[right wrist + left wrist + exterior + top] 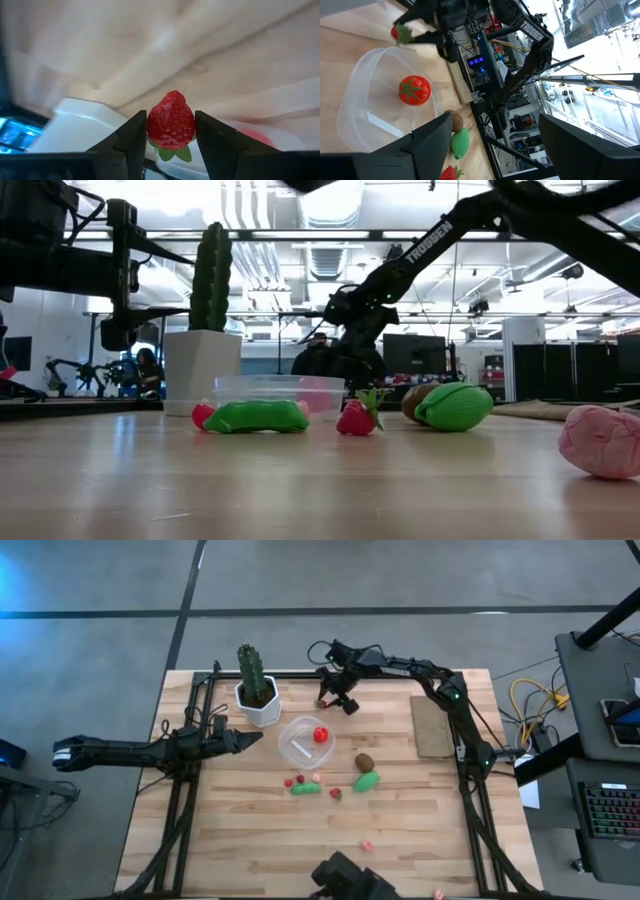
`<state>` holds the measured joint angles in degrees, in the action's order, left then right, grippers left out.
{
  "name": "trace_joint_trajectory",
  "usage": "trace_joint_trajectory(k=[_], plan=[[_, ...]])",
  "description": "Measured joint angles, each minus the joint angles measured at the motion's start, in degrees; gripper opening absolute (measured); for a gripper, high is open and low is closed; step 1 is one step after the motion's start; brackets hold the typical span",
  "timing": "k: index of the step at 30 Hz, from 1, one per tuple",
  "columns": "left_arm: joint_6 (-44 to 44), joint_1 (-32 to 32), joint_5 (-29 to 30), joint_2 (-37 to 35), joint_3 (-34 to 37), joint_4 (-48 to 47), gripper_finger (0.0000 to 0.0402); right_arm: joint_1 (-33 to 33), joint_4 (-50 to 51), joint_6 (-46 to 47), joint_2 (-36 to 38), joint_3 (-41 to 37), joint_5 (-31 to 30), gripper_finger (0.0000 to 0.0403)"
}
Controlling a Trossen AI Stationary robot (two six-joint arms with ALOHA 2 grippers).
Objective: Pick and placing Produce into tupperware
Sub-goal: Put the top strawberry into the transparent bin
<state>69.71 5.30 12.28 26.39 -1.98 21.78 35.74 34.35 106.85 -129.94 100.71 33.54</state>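
Right gripper (170, 131) is raised above the far part of the wooden desk (250, 830), just beyond the clear round-cornered plastic tupperware (303, 741). Its fingers (131, 135) are clamped on a small red toy strawberry (171, 125), one finger on either side, green leaves toward the wrist. The tupperware holds a red toy tomato with a green stem (414, 90). The tall green cactus in its white pot (257, 690) stands just left of the tupperware.

On the desk near the tupperware: brown oval piece (364, 761), green oblong piece (367, 781), green pea-pod piece (306, 788), second strawberry (356, 417), pink piece (603, 440).

Left gripper (243, 741) hovers just left of the tupperware, fingers apart.
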Motion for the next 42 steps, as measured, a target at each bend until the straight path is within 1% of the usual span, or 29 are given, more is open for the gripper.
trace_joint_trajectory(k=[2, 6, 11, 17, 20, 25, 27, 29, 32, 35, 38, 42], plan=[[0.0, 0.0, 0.0, 0.0, 0.0, 0.0, 0.0283, 0.5, 0.0, -0.3, 0.8, 0.0, -0.8, 0.0152], [0.0, 0.0, 0.0, 0.0, 0.0, 0.0, 0.0283, 0.3, 0.2, -2.3, 1.8, 0.0, -0.5, 0.0152], [0.0, 0.0, 0.2, 0.0, 0.0, 0.1, 0.0283, -2.1, -0.3, -5.2, 3.9, 0.0, 1.4, 0.0152], [0.0, 0.0, 0.8, 0.0, 0.0, 0.2, 0.0283, -5.8, -3.9, -8.2, 8.1, 0.0, 0.4, 0.0152], [0.0, 0.0, 1.2, 0.0, 0.0, 0.2, 0.0283, -7.6, -3.6, -10.8, 9.0, 0.1, -2.4, 0.0152], [0.0, 0.0, 1.2, 0.1, 0.0, 0.2, 0.0283, -10.3, -3.1, -11.8, 8.0, 0.0, -3.2, 0.0152], [0.0, 0.0, 1.1, 0.1, 0.0, 0.2, 0.0283, -11.4, -3.3, -12.3, 7.3, 0.0, -4.5, 0.0152], [0.0, 0.0, 1.1, 0.1, 0.0, 0.2, 0.0283, -12.3, -3.0, -13.7, 7.1, 0.0, -7.1, 0.0152], [0.0, 0.0, 1.1, 0.1, 0.0, 0.2, 0.0283, -13.4, -3.3, -19.5, 7.1, 0.0, -13.4, 0.0152], [0.1, 0.0, 1.1, 0.1, 0.0, 0.2, 0.0283, -13.5, -3.0, -23.8, 7.1, 0.0, -16.8, 0.0152], [0.1, 0.0, 1.1, 0.1, 0.0, 0.2, 0.0283, -13.5, -2.3, -25.6, 7.2, 0.0, -17.0, 0.0152], [0.2, 0.0, 1.1, 0.1, 0.0, 0.2, 0.0283, -14.0, 1.9, -26.3, 7.2, 0.0, -15.5, 0.0152]])
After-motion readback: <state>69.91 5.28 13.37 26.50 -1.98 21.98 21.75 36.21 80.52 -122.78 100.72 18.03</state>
